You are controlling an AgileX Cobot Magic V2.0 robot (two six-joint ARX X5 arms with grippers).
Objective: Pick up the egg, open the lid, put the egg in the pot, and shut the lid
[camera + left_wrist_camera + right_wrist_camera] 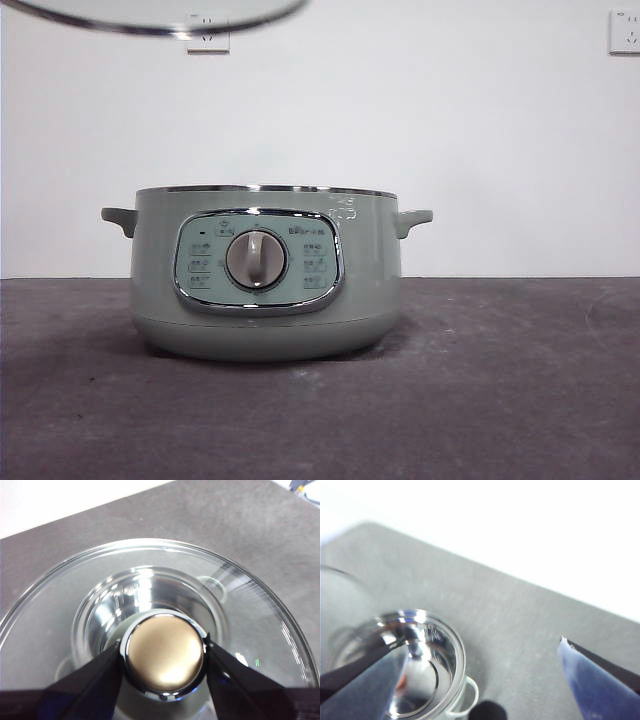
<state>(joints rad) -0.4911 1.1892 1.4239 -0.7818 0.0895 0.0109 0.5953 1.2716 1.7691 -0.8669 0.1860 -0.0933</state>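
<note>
The lid [160, 18] hangs high at the upper left of the front view, only its chrome rim and a strip of glass showing, well above the pot [265, 275] and off to its left. The left gripper [164, 652] holds it: in the left wrist view the two black jaws press on either side of the knob [164, 659], which looks tan and glossy here with a chrome ring round it. Through the glass of the lid the open pot shows below, its shiny inner wall and one side handle visible.

The pot stands uncovered at the middle of the dark worktop [520, 380], dial and control panel facing the front camera. From this level its inside cannot be seen.

The right gripper [485, 650] is moving fast, high up and off to the side of the pot, with its jaws spread wide and nothing between them. In the right wrist view a small reddish-brown patch, apparently the egg [401, 681], shows on the pot's floor, mostly hidden behind one jaw.
</note>
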